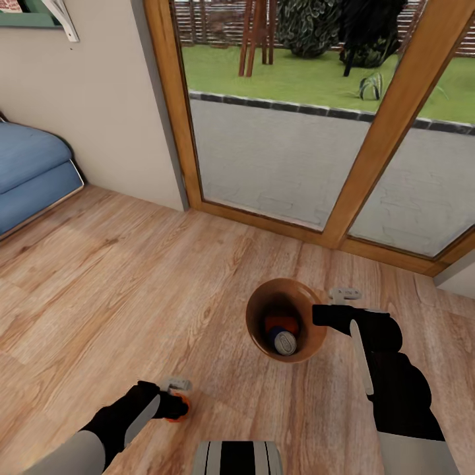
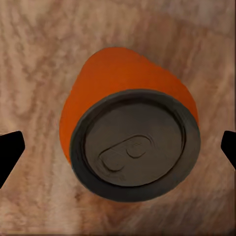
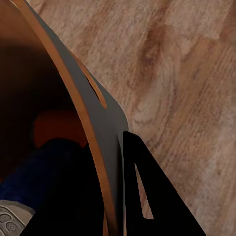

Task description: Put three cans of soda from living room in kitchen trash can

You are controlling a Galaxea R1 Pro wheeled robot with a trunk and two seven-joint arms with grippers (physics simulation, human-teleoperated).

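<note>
Three soda cans: two orange (image 1: 181, 404) (image 1: 277, 323), one dark blue (image 1: 284, 341). One brown bin (image 1: 254, 316). One blue sofa (image 1: 30, 171).

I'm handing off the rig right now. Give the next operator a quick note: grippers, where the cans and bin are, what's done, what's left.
Left gripper: fingers either side of the orange can, which isn't held yet; contact isn't visible.
Right gripper: clamped on the rim of the brown bin, one finger outside the wall, bin still on the floor.
In the bin: a dark blue can and a second orange can.
Done: two cans binned.
Left: drop the third can in, then take the bin to the kitchen. The blue sofa and glass doors are in sight.
</note>
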